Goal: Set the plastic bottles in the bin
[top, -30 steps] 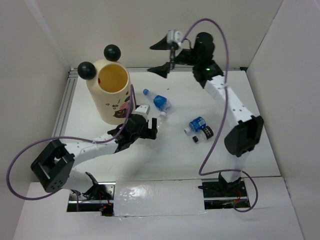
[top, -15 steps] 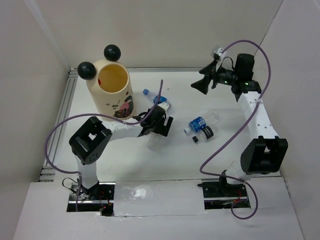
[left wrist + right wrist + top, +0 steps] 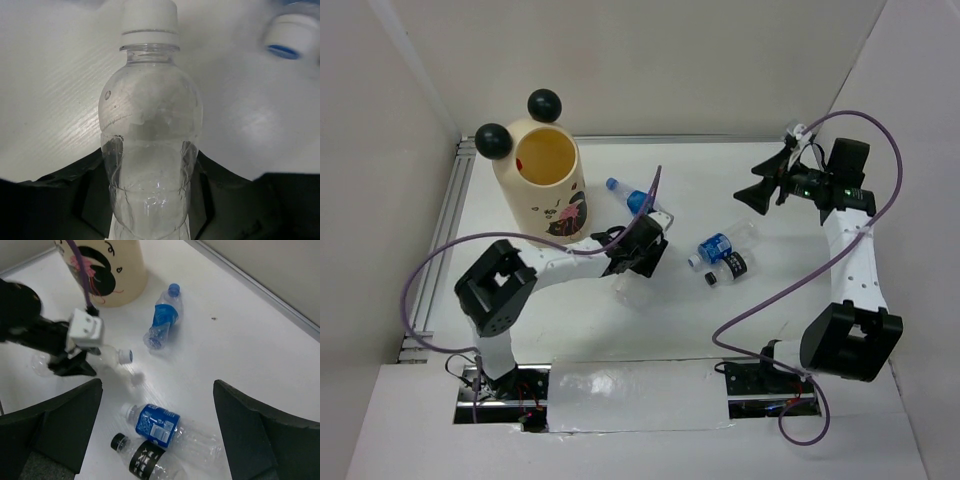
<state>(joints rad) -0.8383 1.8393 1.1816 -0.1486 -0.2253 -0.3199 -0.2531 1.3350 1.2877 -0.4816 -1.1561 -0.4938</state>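
The left end effector [image 3: 150,175] pinches the clear bottle [image 3: 150,115] at its belly — lift it level, clear the bin [image 3: 525,200] rim, then release. The right end effector [image 3: 758,184] hangs wide — empty.

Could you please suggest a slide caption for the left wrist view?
Left hand gripping a clear white-capped bottle, white table behind.
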